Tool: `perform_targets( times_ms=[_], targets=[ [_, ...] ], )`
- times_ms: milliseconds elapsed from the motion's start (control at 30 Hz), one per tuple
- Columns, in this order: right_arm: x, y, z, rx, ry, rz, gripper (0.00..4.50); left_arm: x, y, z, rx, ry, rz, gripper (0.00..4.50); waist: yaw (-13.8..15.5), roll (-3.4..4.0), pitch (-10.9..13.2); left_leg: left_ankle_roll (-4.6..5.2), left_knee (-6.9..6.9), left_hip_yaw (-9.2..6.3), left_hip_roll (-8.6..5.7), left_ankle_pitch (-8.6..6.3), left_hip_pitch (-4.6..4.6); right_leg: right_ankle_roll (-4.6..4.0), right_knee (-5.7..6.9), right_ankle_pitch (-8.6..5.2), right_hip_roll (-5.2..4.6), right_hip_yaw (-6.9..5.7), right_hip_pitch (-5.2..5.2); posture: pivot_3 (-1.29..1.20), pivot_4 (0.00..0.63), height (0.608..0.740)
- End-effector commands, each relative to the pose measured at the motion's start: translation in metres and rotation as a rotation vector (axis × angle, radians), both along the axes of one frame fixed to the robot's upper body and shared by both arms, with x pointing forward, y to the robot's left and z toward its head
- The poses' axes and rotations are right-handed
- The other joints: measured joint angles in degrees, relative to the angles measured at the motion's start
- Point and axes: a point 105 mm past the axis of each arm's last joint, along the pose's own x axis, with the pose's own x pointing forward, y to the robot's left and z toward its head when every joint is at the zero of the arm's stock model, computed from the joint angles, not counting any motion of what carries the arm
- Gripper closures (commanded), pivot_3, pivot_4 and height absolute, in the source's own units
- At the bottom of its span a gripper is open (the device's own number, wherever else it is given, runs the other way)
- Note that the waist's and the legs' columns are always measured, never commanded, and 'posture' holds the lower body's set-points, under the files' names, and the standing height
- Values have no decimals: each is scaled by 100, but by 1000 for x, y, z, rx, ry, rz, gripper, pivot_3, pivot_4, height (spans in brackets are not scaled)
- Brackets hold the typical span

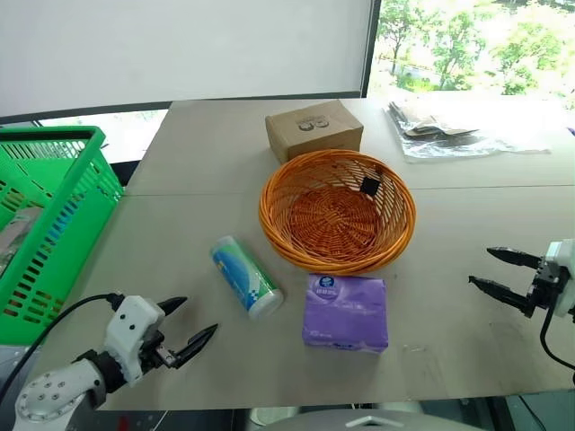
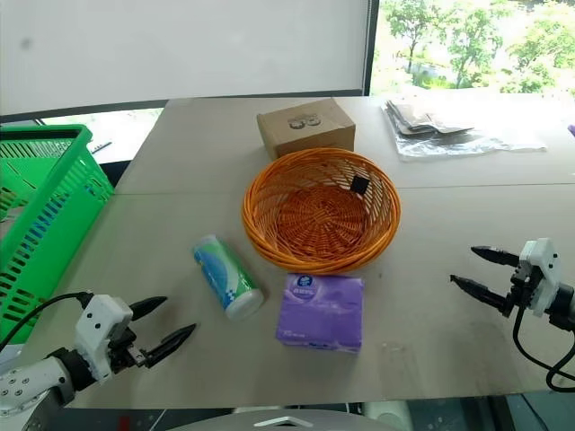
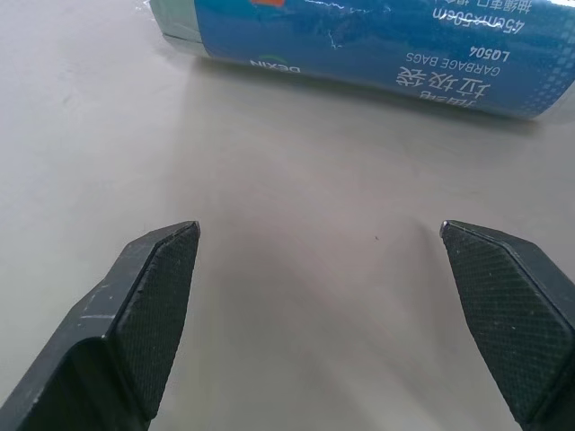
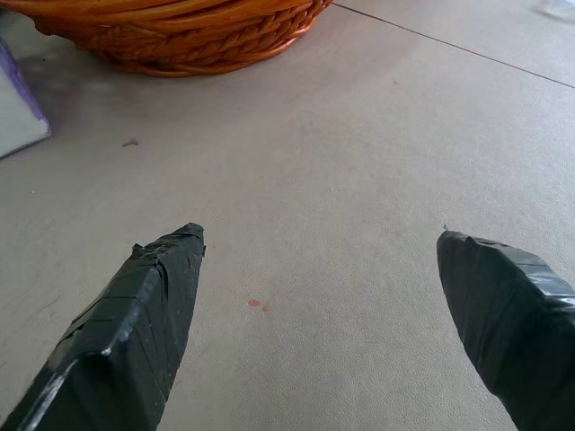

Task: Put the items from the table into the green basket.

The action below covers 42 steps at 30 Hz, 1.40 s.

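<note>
A cylinder with a white, blue and green label [image 1: 245, 277] lies on its side on the beige table [image 1: 189, 171], left of centre. Right of it rests a square purple tissue pack [image 1: 346, 311]. The green basket [image 1: 45, 224] stands at the table's left edge. My left gripper [image 1: 191, 325] hovers open near the front edge, a short way in front of the cylinder [image 3: 377, 45], empty. Far to the right, my right gripper [image 1: 490, 269] is open and empty, pointing toward the wicker basket.
A round orange wicker basket [image 1: 337, 211] sits mid-table with a small black item inside. Behind it stands a cardboard box [image 1: 314, 129]. A clear plastic bag with papers [image 1: 449, 130] lies at the back right. Bare tabletop separates the right gripper from the tissue pack.
</note>
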Motion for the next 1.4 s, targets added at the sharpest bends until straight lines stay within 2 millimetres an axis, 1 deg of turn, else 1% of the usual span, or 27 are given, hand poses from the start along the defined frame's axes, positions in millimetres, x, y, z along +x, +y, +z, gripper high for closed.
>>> perform_targets(
  times_ms=[33, 100, 133, 267, 400, 467, 533, 600, 667, 767, 833, 967, 1000, 1067, 1100, 1133, 1233, 1400],
  targets=[
    [1, -6, 17, -15, -59, -4, 103, 3, -8, 6, -4, -38, -32, 60, 1, 0, -7, 0, 0, 0, 0, 0, 0, 0, 0, 0, 0, 0, 0, 161, 48, 740],
    [2, -8, 18, -21, -63, -6, 103, 7, -14, 9, -15, -50, -46, 60, 5, 9, -31, 0, 1, 3, -1, 0, -1, 6, -1, 4, 0, 2, -1, 154, 49, 740],
    [4, -8, 18, -24, -65, -6, 103, 9, -14, 9, -16, -53, -48, 60, 5, 10, -33, 0, 2, 5, -2, 0, -1, 14, -2, 9, -2, 4, 0, 150, 49, 740],
    [5, -8, 13, -35, -70, -18, 103, 13, -11, 8, -7, -55, -55, 60, -7, 6, -81, 0, 8, 8, -1, 0, 1, 12, -1, 11, 5, 7, 0, 149, 41, 740],
    [0, -2, 12, -30, -73, -25, 103, 15, -10, 15, -12, -71, -55, 60, -11, 8, -128, 0, 8, 11, -1, 0, 2, 7, -1, 19, 6, 12, 0, 139, 38, 740],
    [0, -1, 12, -40, -73, -35, 103, 15, -9, 15, -10, -69, -58, 60, -14, 14, -138, 0, 8, 12, -1, 0, 2, 7, 0, 21, 6, 13, 0, 141, 38, 740],
    [4, -3, 11, -96, -88, -65, 103, 15, -6, 15, 0, -70, -60, 60, -21, 22, -146, 0, 9, 21, -1, 0, 5, 10, 1, 16, 7, 20, 0, 145, 35, 740],
    [6, -3, 14, -169, -114, -56, 103, 15, -2, 22, -9, -83, -66, 60, -21, 17, -159, 1, 12, 31, 0, 1, 9, 8, 5, 18, 11, 30, 0, 151, 30, 740],
    [15, -2, 22, -254, -187, -44, 103, 14, -2, 30, -16, -94, -85, 60, -25, 9, -168, 1, 16, 41, 1, 1, 13, 8, 15, 18, 14, 36, 0, 153, 29, 740],
    [30, 12, 42, -336, -316, 33, 103, 13, -3, 50, -44, -110, -117, 60, -69, 3, -169, 1, 17, 74, 5, 1, 14, 7, 39, 17, 19, 50, 0, 153, 29, 740],
    [36, 24, 48, -420, -387, 120, 103, 15, -5, 65, -59, -125, -144, 60, -91, -10, -175, 1, 20, 84, 6, 1, 17, 7, 50, 17, 19, 51, 0, 160, 30, 740],
    [50, 45, 49, -670, -530, 349, 103, 17, -15, 99, -90, -162, -219, 60, -133, -26, -182, 1, 26, 83, 14, 2, 49, 4, 57, 18, 26, 47, 3, 186, 35, 740],
    [52, 49, 48, -722, -561, 404, 103, 16, -18, 104, -96, -167, -236, 60, -136, -25, -181, 1, 26, 87, 16, 1, 56, 3, 57, 18, 26, 49, 8, 186, 35, 740],
    [58, 58, 47, -809, -620, 520, 103, 8, -26, 116, -111, -162, -291, 60, -154, -26, -182, 1, 25, 90, 16, 1, 56, 3, 54, 18, 26, 53, 8, 210, 37, 740],
    [61, 68, 48, -845, -673, 591, 103, 2, -32, 123, -124, -160, -325, 60, -159, -30, -181, 1, 24, 93, 16, 1, 56, 2, 54, 19, 25, 56, 8, 221, 34, 740],
    [65, 76, 49, -880, -726, 652, 103, -2, -36, 128, -132, -158, -347, 60, -183, -33, -175, 0, 20, 91, 15, 1, 54, -21, 52, 31, 23, 78, 7, 236, 32, 740],
    [72, 98, 49, -918, -833, 786, 103, -7, -42, 132, -140, -149, -360, 60, -201, -35, -174, 0, 17, 109, 22, 1, 57, -23, 51, 32, 29, 98, -2, 255, 24, 740],
    [82, 125, 50, -904, -934, 889, 103, -12, -49, 129, -153, -145, -345, 60, -140, -51, -184, -2, 10, 107, 24, 2, 64, -27, 57, 32, 39, 107, 1, 290, 6, 740]
  ],
)
